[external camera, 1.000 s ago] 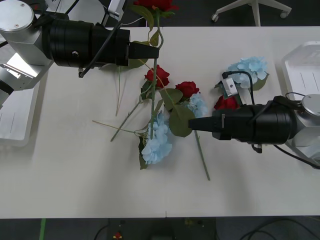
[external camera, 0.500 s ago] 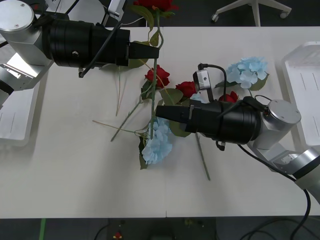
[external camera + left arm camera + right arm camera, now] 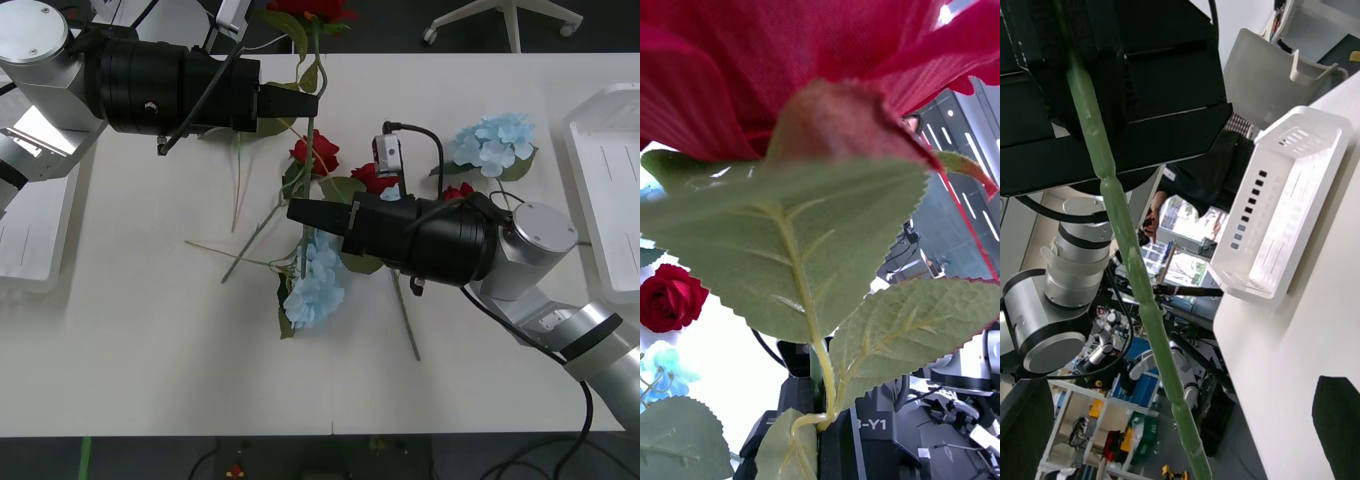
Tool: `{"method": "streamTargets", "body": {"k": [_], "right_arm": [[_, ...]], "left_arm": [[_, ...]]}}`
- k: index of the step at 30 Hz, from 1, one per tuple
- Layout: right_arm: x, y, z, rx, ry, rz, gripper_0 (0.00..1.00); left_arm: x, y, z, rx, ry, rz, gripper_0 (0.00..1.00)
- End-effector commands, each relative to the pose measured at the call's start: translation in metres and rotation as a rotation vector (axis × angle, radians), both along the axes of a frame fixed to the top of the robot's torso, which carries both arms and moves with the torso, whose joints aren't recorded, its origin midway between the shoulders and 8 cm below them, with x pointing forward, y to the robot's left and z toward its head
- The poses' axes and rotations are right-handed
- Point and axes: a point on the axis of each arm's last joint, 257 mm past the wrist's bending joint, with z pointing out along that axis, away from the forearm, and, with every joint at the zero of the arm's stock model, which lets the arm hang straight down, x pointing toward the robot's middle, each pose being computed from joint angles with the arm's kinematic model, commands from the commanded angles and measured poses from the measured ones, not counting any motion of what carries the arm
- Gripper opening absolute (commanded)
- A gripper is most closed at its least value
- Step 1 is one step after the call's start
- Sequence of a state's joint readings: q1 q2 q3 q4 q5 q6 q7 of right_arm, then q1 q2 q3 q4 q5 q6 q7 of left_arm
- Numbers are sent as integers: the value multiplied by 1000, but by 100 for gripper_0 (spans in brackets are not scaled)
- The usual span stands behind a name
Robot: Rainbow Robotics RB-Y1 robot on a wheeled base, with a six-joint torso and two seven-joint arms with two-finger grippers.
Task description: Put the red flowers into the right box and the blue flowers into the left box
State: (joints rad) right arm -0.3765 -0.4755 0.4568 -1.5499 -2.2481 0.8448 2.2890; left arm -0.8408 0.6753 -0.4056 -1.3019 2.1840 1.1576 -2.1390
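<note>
My left gripper (image 3: 306, 103) is shut on the stem of one of the red flowers, held high over the table's far side. Its bloom (image 3: 310, 8) is uppermost, close up in the left wrist view (image 3: 790, 60), and its stem (image 3: 305, 190) hangs down. My right gripper (image 3: 298, 212) is open at that stem, which runs between its fingers (image 3: 1142, 300). Three more red flowers (image 3: 315, 152) (image 3: 372, 177) (image 3: 458, 192) and blue flowers (image 3: 315, 280) (image 3: 495, 140) lie on the table. The left box (image 3: 30, 240) (image 3: 1285, 202) and right box (image 3: 605, 150) sit at the table's ends.
Loose thin stems (image 3: 240, 255) lie left of the flower pile. My right arm's black forearm (image 3: 430, 240) covers part of the pile. An office chair base (image 3: 505, 15) stands beyond the table's far edge.
My right arm has swung left across the pile until its open fingers reach the hanging stem. The left arm and its rose have not moved.
</note>
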Motion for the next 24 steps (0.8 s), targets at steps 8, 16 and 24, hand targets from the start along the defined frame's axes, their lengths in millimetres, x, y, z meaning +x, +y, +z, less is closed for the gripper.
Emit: {"method": "streamTargets", "body": {"k": [8,16,24], "right_arm": [[7,28,32,29,-71,-18,100],[11,34,36,37,-58,-32,11],[11,34,37,42,-42,-28,0]], "left_arm": [[-10,-10,6,-18,-77,-37,0],[-10,-10,6,-18,-77,-37,0],[-10,-10,6,-18,-77,-37,0]]}}
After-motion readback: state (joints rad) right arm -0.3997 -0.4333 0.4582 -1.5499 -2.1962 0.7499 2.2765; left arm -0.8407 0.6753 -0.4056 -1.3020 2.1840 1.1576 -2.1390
